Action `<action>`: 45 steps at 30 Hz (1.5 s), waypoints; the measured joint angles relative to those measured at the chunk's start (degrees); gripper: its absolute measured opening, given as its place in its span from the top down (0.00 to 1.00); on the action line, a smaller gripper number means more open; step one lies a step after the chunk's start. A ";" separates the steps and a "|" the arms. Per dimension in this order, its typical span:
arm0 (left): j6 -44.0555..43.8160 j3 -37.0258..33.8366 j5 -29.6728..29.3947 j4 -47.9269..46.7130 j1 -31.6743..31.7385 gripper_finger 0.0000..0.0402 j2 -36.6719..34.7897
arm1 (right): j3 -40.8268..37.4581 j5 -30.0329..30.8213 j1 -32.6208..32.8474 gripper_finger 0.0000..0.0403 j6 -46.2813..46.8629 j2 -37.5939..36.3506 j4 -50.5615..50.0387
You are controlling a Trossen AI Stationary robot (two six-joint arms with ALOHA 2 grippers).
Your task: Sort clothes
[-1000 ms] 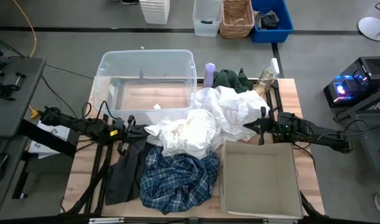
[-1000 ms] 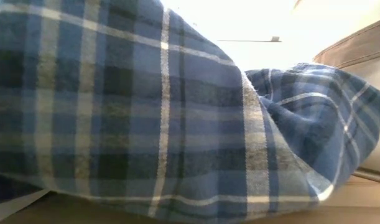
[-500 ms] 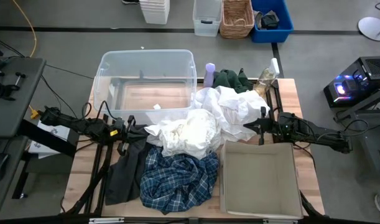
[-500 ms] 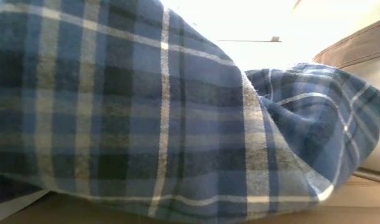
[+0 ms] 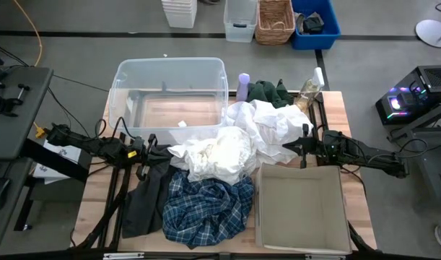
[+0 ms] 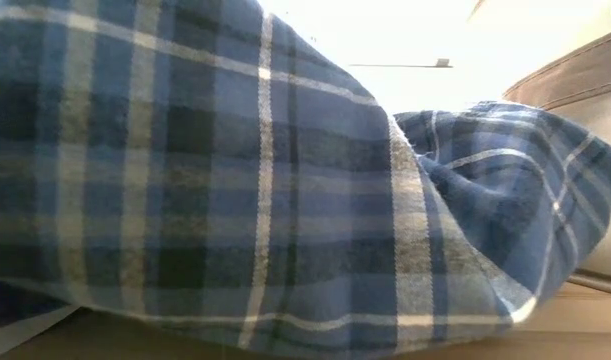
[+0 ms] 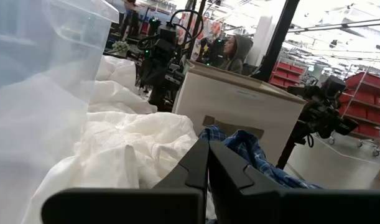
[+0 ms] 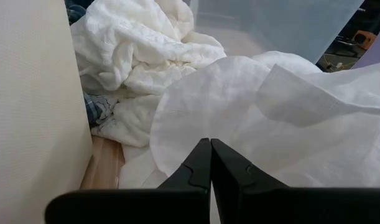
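A heap of clothes lies mid-table: white and cream pieces, a blue-and-white plaid shirt at the near side, a black-grey piece at its left, a dark green piece at the far edge. My left gripper is shut and empty, just left of the cream cloth. My right gripper is shut and empty, at the white cloth's right edge.
A clear plastic tub stands at the far left. A beige fabric bin stands at the near right, its wall close beside my right gripper. A purple bottle stands by the green piece. The plaid shirt fills the low view.
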 joint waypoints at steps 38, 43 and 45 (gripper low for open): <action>-0.02 0.02 0.02 -0.30 0.00 1.00 0.00 | 0.00 10.17 -0.85 1.00 52.52 0.05 38.03; -0.02 0.02 0.01 -0.57 0.00 1.00 0.00 | 0.41 6.53 -0.85 1.00 51.46 3.09 59.51; -0.02 0.02 0.00 -0.63 0.00 1.00 0.02 | 3.71 2.24 -0.85 1.00 49.28 6.75 61.25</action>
